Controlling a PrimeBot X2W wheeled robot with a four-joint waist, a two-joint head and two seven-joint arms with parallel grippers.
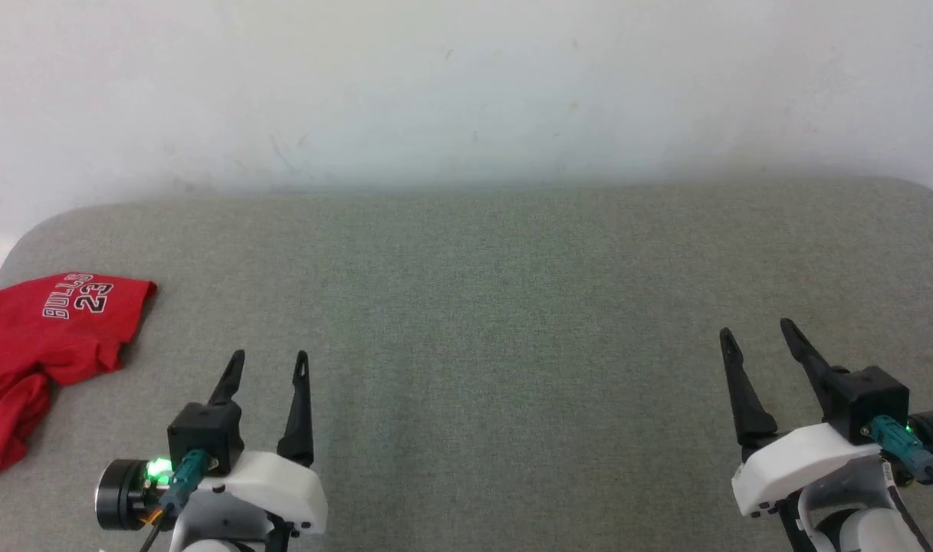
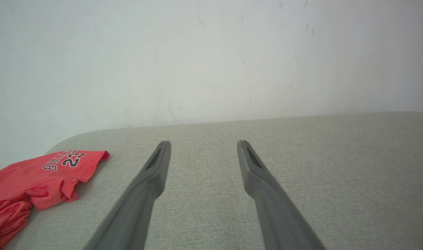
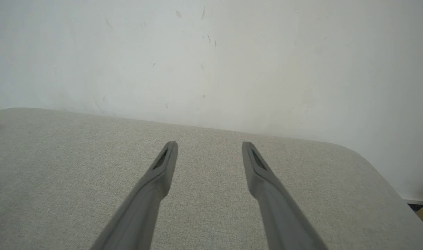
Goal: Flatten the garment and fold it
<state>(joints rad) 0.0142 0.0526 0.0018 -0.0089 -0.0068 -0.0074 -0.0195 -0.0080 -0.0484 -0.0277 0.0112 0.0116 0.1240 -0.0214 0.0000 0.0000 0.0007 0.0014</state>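
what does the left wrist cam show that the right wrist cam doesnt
Left wrist view: the red shorts lie crumpled at the far left, BULLS 23 lettering readable, apart from the open left gripper. Right wrist view: the open right gripper, the grey fabric surface rounding off at its right corner, and a mere red sliver at the left edge. Both: the grey fabric surface and the scuffed white wall.
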